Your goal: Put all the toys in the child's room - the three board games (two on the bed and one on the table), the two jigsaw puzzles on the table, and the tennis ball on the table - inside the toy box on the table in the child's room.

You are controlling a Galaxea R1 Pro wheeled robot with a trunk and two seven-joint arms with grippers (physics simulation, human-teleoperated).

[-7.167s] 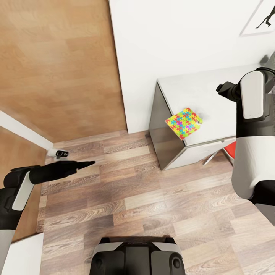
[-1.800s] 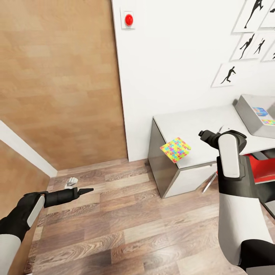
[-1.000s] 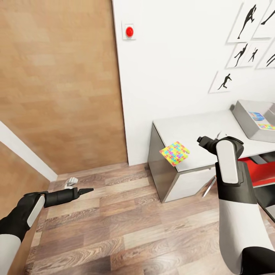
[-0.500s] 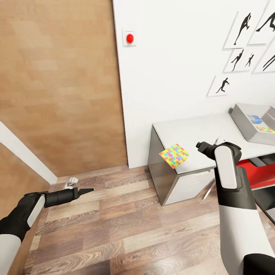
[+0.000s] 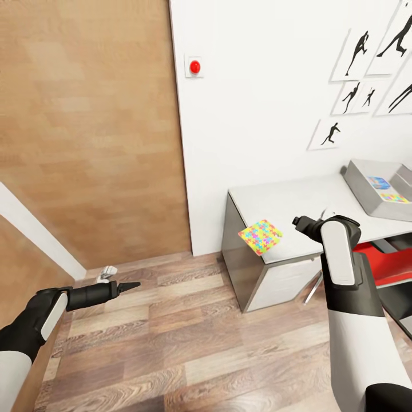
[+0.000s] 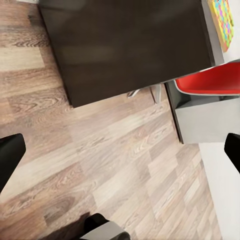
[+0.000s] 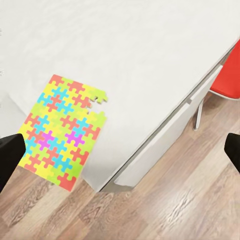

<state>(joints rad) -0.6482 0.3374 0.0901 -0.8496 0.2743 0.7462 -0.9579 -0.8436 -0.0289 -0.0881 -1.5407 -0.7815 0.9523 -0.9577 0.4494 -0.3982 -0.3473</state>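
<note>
A multicoloured jigsaw puzzle (image 5: pixel 260 236) (image 7: pixel 62 130) lies on the left front corner of the white table (image 5: pixel 286 197), overhanging its edge. My right gripper (image 5: pixel 300 221) (image 7: pixel 120 155) hovers open just right of it, above the tabletop. At the table's right end stands the grey toy box (image 5: pixel 360 186), holding a blue board game (image 5: pixel 379 182) and a second jigsaw puzzle (image 5: pixel 395 198). My left gripper (image 5: pixel 129 285) (image 6: pixel 120 155) hangs open and empty over the floor, far left of the table. The tennis ball and the bed are out of view.
A red chair (image 5: pixel 389 260) (image 6: pixel 210 82) is tucked under the table, right of its white drawers. A wooden door (image 5: pixel 86 131) fills the left wall, with a small doorstop (image 5: pixel 107 272) on the floor. Wood floor spreads in front of me.
The camera has kept tilting up and shifting, so more wall shows and the table sits lower in view. Both arms hold nearly the same pose, and the puzzle has not moved.
</note>
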